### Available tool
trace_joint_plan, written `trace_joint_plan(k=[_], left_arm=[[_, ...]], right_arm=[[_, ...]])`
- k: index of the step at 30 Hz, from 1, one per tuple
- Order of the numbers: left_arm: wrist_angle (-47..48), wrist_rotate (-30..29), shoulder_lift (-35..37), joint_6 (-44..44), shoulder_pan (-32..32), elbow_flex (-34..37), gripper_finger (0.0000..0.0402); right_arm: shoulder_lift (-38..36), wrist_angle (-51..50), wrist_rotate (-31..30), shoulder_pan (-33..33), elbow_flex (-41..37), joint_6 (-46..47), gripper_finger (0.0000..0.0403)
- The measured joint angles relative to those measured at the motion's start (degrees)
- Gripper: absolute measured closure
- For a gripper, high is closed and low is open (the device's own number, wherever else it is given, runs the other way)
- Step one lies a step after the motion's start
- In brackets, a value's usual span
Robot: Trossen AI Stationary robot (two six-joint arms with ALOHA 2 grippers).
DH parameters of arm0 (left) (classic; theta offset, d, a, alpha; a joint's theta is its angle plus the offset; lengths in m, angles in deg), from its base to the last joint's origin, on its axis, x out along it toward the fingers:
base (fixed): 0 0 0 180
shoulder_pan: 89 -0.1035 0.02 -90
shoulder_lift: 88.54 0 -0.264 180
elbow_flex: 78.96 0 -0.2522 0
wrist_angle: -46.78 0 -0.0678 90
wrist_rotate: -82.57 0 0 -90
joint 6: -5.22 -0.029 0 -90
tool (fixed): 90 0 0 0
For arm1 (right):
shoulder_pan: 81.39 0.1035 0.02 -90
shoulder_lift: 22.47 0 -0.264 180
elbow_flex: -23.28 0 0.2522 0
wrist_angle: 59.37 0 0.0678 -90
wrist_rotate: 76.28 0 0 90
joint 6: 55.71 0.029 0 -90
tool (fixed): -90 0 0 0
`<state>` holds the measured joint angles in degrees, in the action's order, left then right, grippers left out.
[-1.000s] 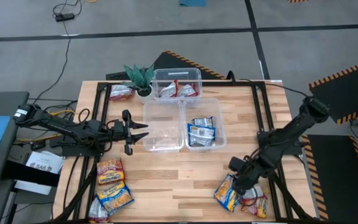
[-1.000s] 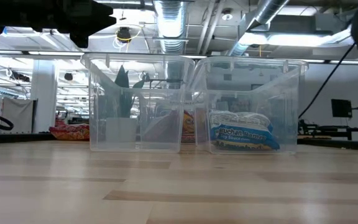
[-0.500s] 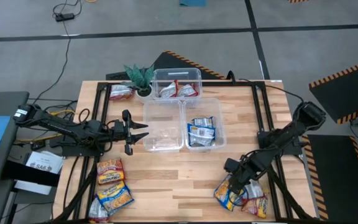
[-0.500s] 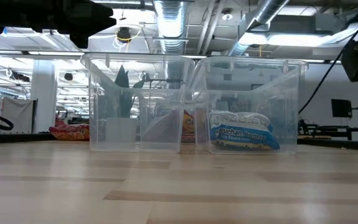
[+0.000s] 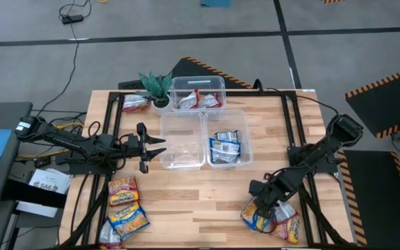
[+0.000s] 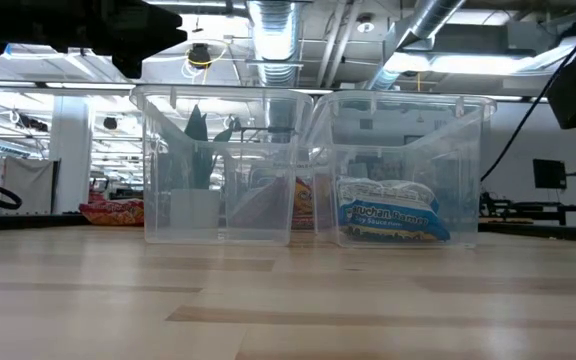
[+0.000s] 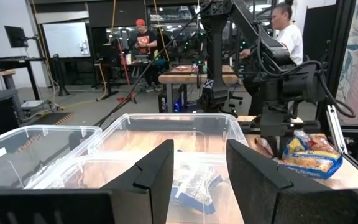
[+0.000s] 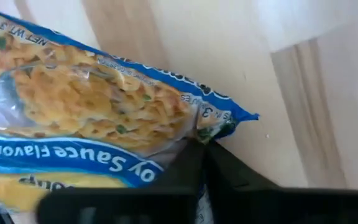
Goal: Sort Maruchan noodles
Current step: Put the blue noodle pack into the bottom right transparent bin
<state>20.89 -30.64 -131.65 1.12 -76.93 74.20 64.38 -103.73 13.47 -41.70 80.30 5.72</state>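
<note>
- Bins: three clear ones mid-surface – back bin (image 5: 198, 92) w/ two red-and-silver packets (image 5: 198, 101), front-right bin (image 5: 226, 146) w/ two blue-and-silver packets (image 5: 225, 148), front-left bin (image 5: 182, 141) looked bare.
- Loose packets: three yellow-orange ones (image 5: 125, 208) at near-left corner of wooden surface (image 5: 186, 201); one red (image 5: 135, 103) beside plant (image 5: 156, 86); small pile (image 5: 273, 217) at near-right, count unclear.
- Pile's top packet (image 8: 86, 124): crinkly, blue edge, noodle photo, "Sauce Flavor" text.
- Right hand (image 5: 261, 203) was down on that packet, fingers pinched on its edge.
- Left hand (image 5: 160, 146) sat beside front-left bin, fingers (image 7: 157, 171) partly apart, holding nothing.
</note>
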Motion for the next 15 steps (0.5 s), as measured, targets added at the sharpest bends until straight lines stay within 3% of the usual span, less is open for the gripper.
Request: trace_joint_plan(k=[15], left_arm=[[0.0, -0.1, 0.0, 0.0, 0.0, 0.0, 0.0264]], right_arm=[[0.1, -0.4, -1.2, -4.1, 13.6, -20.2, 0.0396]])
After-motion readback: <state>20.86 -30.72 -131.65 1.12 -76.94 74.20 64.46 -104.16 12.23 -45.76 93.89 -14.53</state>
